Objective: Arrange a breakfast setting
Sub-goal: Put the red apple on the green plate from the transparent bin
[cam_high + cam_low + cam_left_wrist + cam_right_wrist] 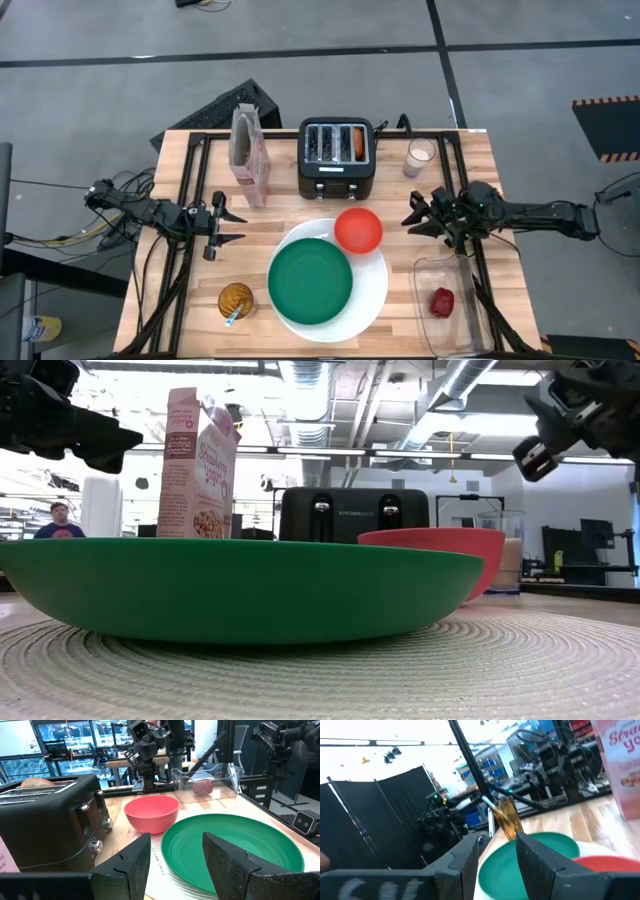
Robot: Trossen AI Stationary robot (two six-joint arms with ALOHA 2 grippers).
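A green plate [311, 281] lies on a large white plate [372, 290] at the table's near middle. A red-orange bowl [358, 229] sits on the white plate's far right rim. The bagel half [359, 142] stands in a slot of the black toaster [337, 158]. Left of the toaster stands the pinkish cereal box [250, 155]. A blue-handled spoon [232, 317] stands in an amber cup [236, 300]. A red fruit [442, 301] lies in a clear container [452, 268]. My left gripper [238, 227] hovers open left of the plates, and my right gripper [410, 215] hovers open right of the bowl.
A clear glass [420, 157] stands at the far right beside the toaster. A black metal frame [190, 190] runs along the table's left and right sides. Bare wood shows between the cereal box and the plates. A person [60, 520] shows far off in the room.
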